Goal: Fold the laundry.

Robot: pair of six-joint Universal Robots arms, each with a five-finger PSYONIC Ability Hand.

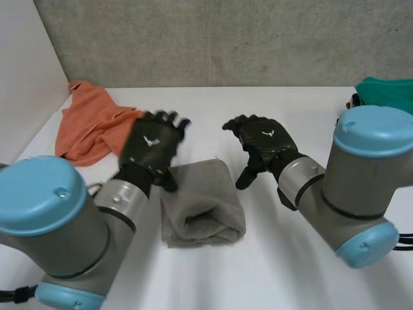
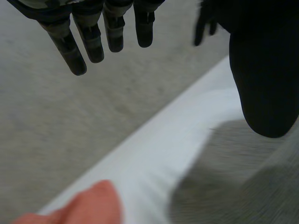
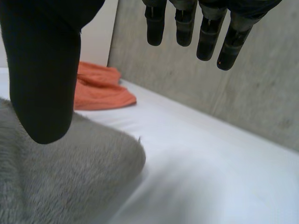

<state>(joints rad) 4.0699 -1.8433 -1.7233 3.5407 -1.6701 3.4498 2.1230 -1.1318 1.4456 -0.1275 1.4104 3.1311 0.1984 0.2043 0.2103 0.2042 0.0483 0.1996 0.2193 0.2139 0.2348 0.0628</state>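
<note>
Nearest to the robot, the grey towel lies on the white bench, folded into a thick bundle. Its long axis runs from near to far, and the open fold looks toward the robot. Both hands hover at its far end: the left hand above the far left corner, the right hand just beside the far right corner. I judge the left one slightly nearer. The fingers of both are straight and spread, holding nothing. Farther away lie an orange cloth at left and a green cloth at right.
</note>
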